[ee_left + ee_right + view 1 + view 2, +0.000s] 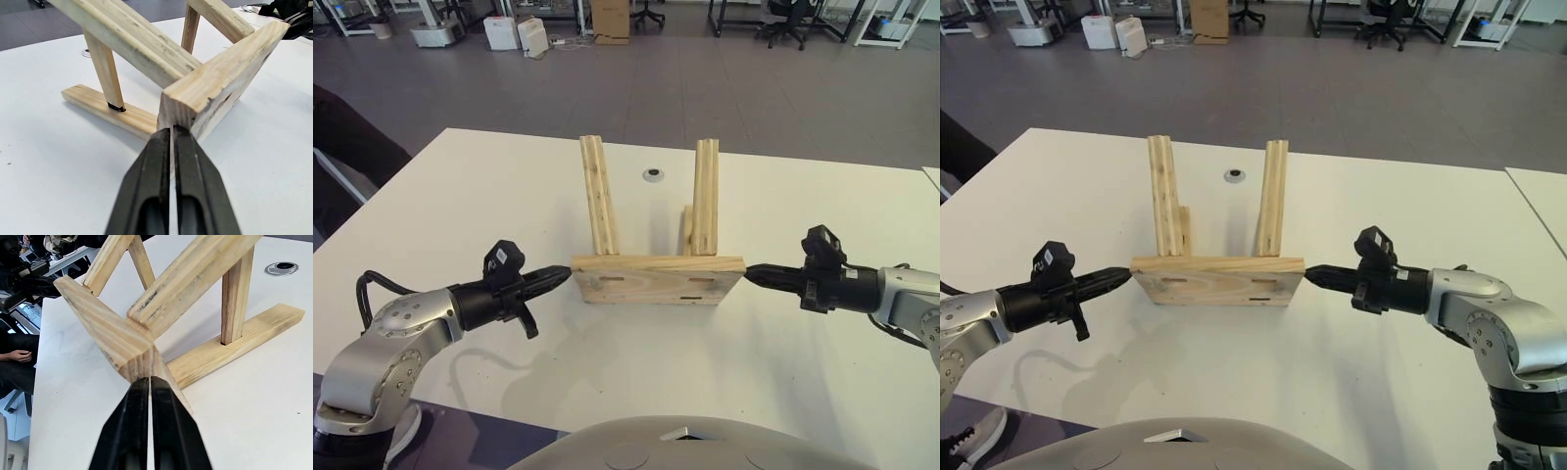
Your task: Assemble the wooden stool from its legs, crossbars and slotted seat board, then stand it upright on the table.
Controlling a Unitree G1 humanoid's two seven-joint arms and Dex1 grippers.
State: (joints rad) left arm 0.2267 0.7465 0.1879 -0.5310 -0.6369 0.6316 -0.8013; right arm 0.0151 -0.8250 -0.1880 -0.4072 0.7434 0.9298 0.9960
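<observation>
**Left eye view:** stool [706, 196], assembled, lay on its side mid-table [460, 186]. Seat board [658, 279] stood on edge, legs [600, 196] pointing to 12 o'clock. Left gripper [560, 276] sat at the board's 9 o'clock, right gripper [756, 275] at 3 o'clock.

**Left wrist view:** fingers [151, 196] were pressed together, tips against the board end, pinching nothing.

**Right wrist view:** the same held there; crossbar [234, 298] was seated in its leg.

**Judged outstanding:** standing the stool upright.

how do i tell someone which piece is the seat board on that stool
On the white table, a wooden stool lies on its side between the left pincer and right pincer. The seat board is the flat slab on edge nearest the robot; unlike the long legs, its face shows small dark slots.
</observation>
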